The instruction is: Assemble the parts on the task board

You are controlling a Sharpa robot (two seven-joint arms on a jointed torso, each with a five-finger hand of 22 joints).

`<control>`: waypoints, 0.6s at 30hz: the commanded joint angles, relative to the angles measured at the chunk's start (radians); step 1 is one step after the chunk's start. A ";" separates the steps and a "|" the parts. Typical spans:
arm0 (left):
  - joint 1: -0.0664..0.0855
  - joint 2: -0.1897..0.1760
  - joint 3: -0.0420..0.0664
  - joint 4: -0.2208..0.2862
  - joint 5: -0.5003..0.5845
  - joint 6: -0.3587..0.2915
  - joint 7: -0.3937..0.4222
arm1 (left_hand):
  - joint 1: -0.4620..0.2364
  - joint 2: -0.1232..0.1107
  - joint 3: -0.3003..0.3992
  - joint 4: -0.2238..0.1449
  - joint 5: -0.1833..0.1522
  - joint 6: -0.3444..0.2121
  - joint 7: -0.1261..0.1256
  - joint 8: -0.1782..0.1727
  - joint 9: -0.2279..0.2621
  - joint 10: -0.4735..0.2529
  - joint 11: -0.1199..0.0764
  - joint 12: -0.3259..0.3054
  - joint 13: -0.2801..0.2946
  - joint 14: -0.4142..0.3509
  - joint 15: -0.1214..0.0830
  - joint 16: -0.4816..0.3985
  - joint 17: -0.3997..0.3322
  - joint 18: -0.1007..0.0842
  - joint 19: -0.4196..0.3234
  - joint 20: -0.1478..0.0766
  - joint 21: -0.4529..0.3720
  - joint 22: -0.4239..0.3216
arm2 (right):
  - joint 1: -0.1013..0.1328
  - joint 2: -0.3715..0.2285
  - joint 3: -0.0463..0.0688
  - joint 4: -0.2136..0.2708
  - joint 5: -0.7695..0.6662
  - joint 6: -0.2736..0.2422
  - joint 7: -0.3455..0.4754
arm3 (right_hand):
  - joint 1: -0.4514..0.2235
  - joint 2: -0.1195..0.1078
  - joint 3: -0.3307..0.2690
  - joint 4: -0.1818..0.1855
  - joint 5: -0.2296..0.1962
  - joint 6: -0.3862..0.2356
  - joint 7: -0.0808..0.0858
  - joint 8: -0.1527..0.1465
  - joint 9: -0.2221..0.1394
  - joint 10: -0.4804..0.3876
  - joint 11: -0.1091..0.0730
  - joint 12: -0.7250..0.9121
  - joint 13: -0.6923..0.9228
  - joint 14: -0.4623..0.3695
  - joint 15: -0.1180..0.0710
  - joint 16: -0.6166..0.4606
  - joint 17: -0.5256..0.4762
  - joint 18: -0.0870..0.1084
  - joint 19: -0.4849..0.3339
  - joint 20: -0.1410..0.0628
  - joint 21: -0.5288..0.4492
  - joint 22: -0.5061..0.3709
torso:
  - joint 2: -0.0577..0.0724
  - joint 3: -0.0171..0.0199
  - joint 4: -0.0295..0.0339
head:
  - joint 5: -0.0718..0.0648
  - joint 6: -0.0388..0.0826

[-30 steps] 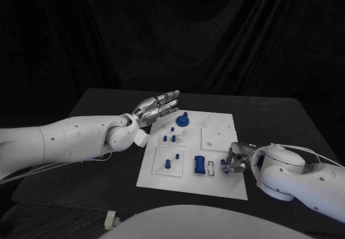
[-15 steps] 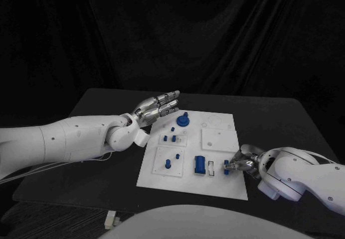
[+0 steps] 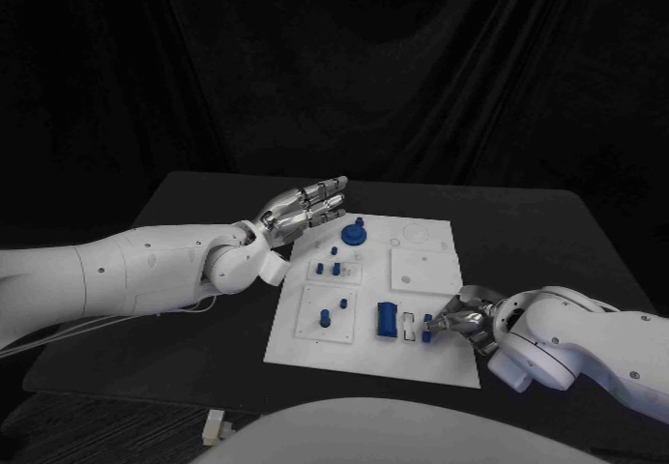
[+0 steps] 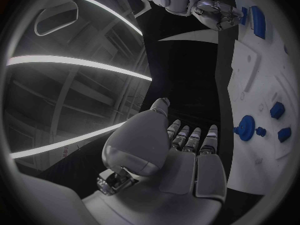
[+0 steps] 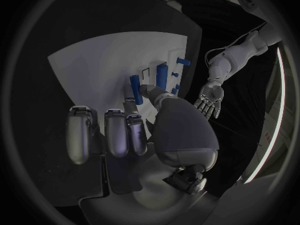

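Left robot hand (image 3: 306,208) hangs flat and spread above the far left corner of the task board (image 3: 419,362), palm sideways, holding nothing and well apart from the work. Going rightward from that corner, the board carries a round blue knob (image 3: 356,233) at the far side, small blue pegs (image 3: 329,267) nearer the middle, and then, toward the near right corner, a tall blue block (image 3: 387,320) standing beside a white slot.

Right robot hand (image 3: 461,317) sits just right of that block, over the board's near right edge, fingers curled toward a small blue part (image 3: 426,326) that lies between the hand and the block. From the right wrist camera a thin blue bar (image 5: 135,89) stands at the fingertips, its long axis running along the board's slot rows; whether the fingers actually pinch it or merely touch it I cannot tell.

To my eye the coming move hangs on this: the part lies on the block side of the right hand, so this hand is far the nearer, and the bar's length needs lining up with the slot beside the block.
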 commanded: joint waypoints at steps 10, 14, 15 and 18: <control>-0.001 0.003 0.001 0.000 0.001 0.014 0.004 | -0.007 0.006 0.007 0.000 0.006 0.002 0.011 0.002 0.002 0.001 0.004 0.007 0.001 0.000 0.000 -0.004 -0.002 0.009 0.003 0.004 0.005 0.001 | 0.002 0.027 0.000 -0.007 0.015 0.015 0.016 | -0.007 0.009 0.112 -0.116 -0.007 -0.001 0.000 -0.002 -0.003 0.108 -0.006 0.003 0.263 0.051 -0.005 0.001 0.001 0.004 0.054 -0.007 0.001 0.227 | 0.000 -0.0005 0.0007 | 0.001 0.000; -0.001 0.004 0.001 0.000 0.001 0.015 0.003 | -0.007 0.006 0.007 0.000 0.006 0.002 0.011 0.002 0.002 0.001 0.004 0.007 0.001 0.000 0.000 -0.004 -0.002 0.009 0.003 0.004 0.005 0.001 | 0.002 0.031 0.000 -0.008 0.001 0.026 0.014 | -0.007 0.010 0.111 -0.116 -0.008 0.001 0.000 0.000 -0.002 0.108 -0.006 0.003 0.263 0.051 -0.005 0.001 0.001 0.004 0.054 -0.007 0.001 0.227 | -0.001 -0.0003 0.0006 | 0.004 0.000; -0.001 0.004 0.001 0.000 0.001 0.015 0.002 | -0.007 0.006 0.007 0.000 0.006 0.002 0.011 0.002 0.002 0.001 0.004 0.007 0.001 0.000 0.000 -0.004 -0.002 0.009 0.003 0.004 0.005 0.001 | 0.002 0.032 0.000 -0.008 -0.001 0.028 0.013 | -0.007 0.010 0.110 -0.116 -0.008 0.002 0.000 0.000 -0.002 0.108 -0.006 0.003 0.263 0.051 -0.005 0.001 0.001 0.004 0.054 -0.007 0.003 0.227 | -0.001 -0.0002 0.0003 | 0.005 0.000; -0.001 0.004 0.001 0.000 0.001 0.016 0.001 | -0.007 0.006 0.007 0.000 0.006 0.002 0.011 0.002 0.002 0.001 0.004 0.007 0.001 0.000 0.000 -0.004 -0.002 0.009 0.003 0.004 0.005 0.001 | 0.002 0.036 0.000 -0.010 -0.004 0.035 0.011 | -0.009 0.010 0.108 -0.115 -0.011 0.004 0.000 0.001 -0.003 0.108 -0.006 0.003 0.263 0.052 -0.005 0.001 0.003 0.004 0.055 -0.007 0.003 0.227 | 0.000 -0.0003 0.0002 | 0.005 0.000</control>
